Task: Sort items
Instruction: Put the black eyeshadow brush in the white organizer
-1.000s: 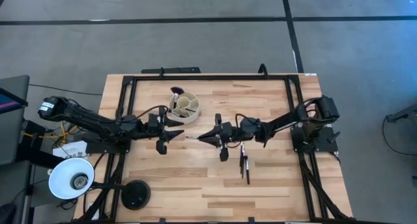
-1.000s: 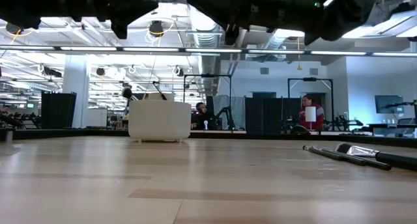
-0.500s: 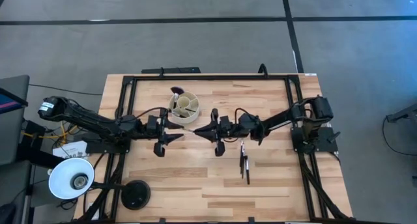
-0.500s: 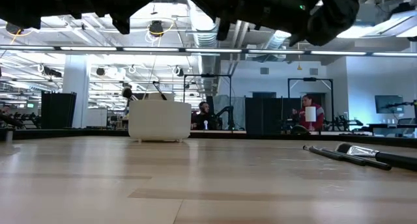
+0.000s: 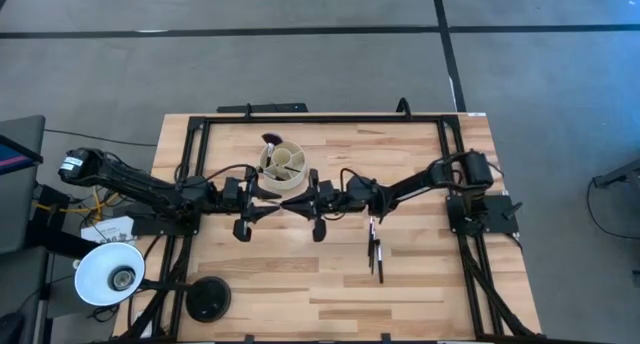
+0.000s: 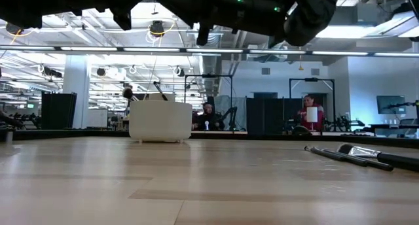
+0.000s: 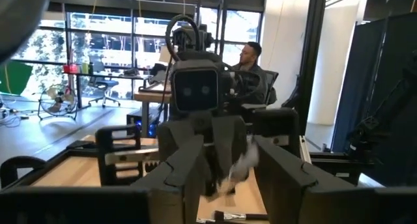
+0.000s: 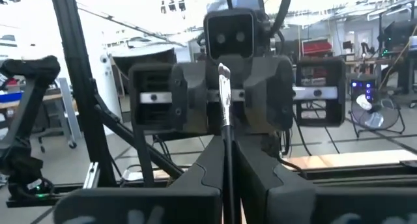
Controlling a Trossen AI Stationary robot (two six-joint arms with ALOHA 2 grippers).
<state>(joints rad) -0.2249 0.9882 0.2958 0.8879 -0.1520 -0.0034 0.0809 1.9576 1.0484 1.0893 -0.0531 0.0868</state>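
Note:
My right gripper (image 5: 298, 203) hovers over the table's middle, shut on a thin brush (image 8: 225, 100) with a silvery shaft. The brush points toward my left gripper (image 5: 268, 206), which faces it, open. In the left wrist view the brush's pale tip (image 7: 242, 164) stands between my left gripper's fingers (image 7: 189, 175); whether they touch it I cannot tell. The round cream divided cup (image 5: 284, 164) stands just beyond both grippers, with a brush with a dark-reddish head (image 5: 270, 141) sticking out. A few dark brushes (image 5: 375, 249) lie flat on the wood to the right. My right gripper pinches the brush by its shaft (image 8: 226, 136) between its two shut fingers. The fingers come level from the table's right, and the brush lies along them, sticking out past their tips. It is lifted clear of the table, roughly level.
A black frame (image 5: 320, 118) runs around the table. A white lamp head (image 5: 110, 274) and a round black base (image 5: 208, 300) sit at the near left corner. The loose brushes (image 6: 353, 155) lie right of centre. People sit in the room behind.
My right gripper has moved toward the table's left, carrying the brush toward my left gripper, so the gap between the two grippers has nearly closed. The brush's tip now stands between my left gripper's fingers.

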